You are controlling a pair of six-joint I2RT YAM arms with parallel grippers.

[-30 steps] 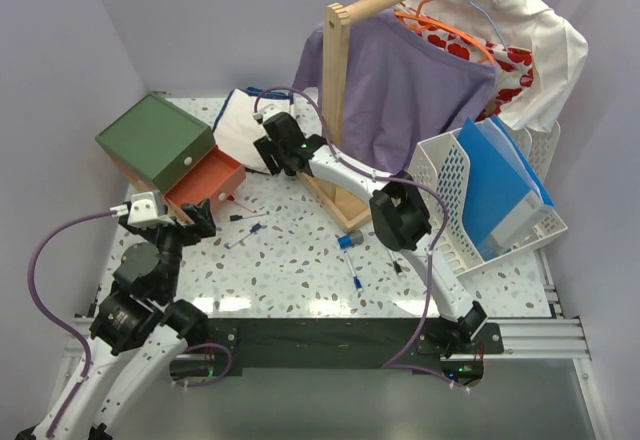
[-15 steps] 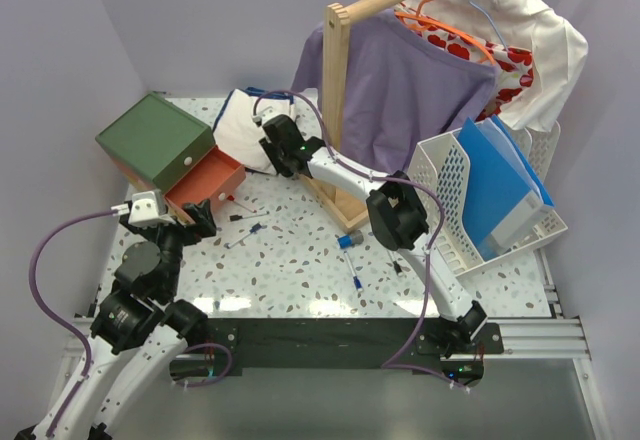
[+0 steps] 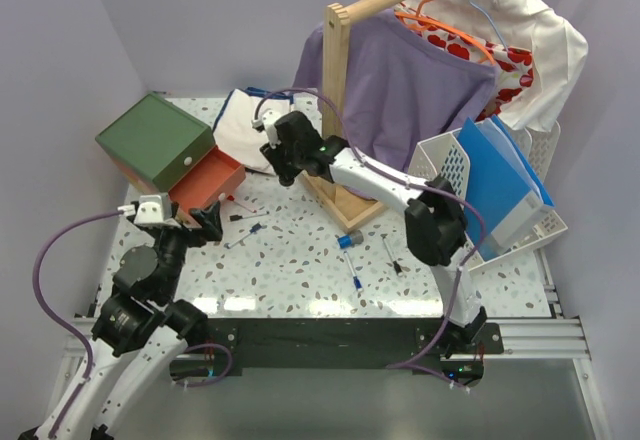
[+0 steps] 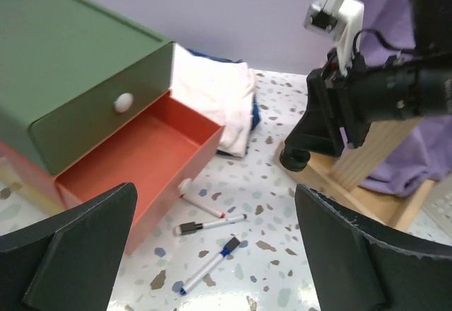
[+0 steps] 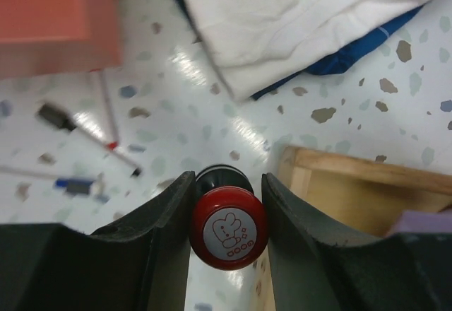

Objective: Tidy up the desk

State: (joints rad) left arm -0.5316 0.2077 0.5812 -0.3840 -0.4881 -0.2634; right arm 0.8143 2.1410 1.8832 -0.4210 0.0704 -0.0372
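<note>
- Pinching a stamp (image 5: 227, 232) in the right pincer (image 5: 227, 187), both fingers pressing on its black body, the red cap with a little bunny drawing facing the wrist camera.
- Hanging that stamp just beside the corner of the rack base (image 5: 353, 191), held up clear of the tabletop (image 3: 300, 260).
- Holding the left pincer (image 4: 215, 201) spread wide with nothing between the fingers, hovering near the front of the open orange drawer (image 4: 141, 152).
- Sitting in the far left corner of the tabletop: a green-topped box (image 3: 155, 140), with that drawer pulled out of its lower half.
- Lying just in front of the drawer: a red pen (image 4: 201, 205), a black-capped marker (image 4: 210, 223) and a blue-capped marker (image 4: 208, 266), all close together.
- Resting between box and rack: a folded white cloth (image 3: 240, 125) on top of something blue.
- Stretching out in front of both arm bases, the speckled white tabletop, carrying all of the above.
- Lying near its middle: a few more pens (image 3: 356, 282).
- Standing along the right side: a wooden rack (image 3: 338, 70) with a purple shirt (image 3: 400, 80) hanging on it, and a white basket (image 3: 440, 175) tilting with blue folders (image 3: 500, 185) inside.
</note>
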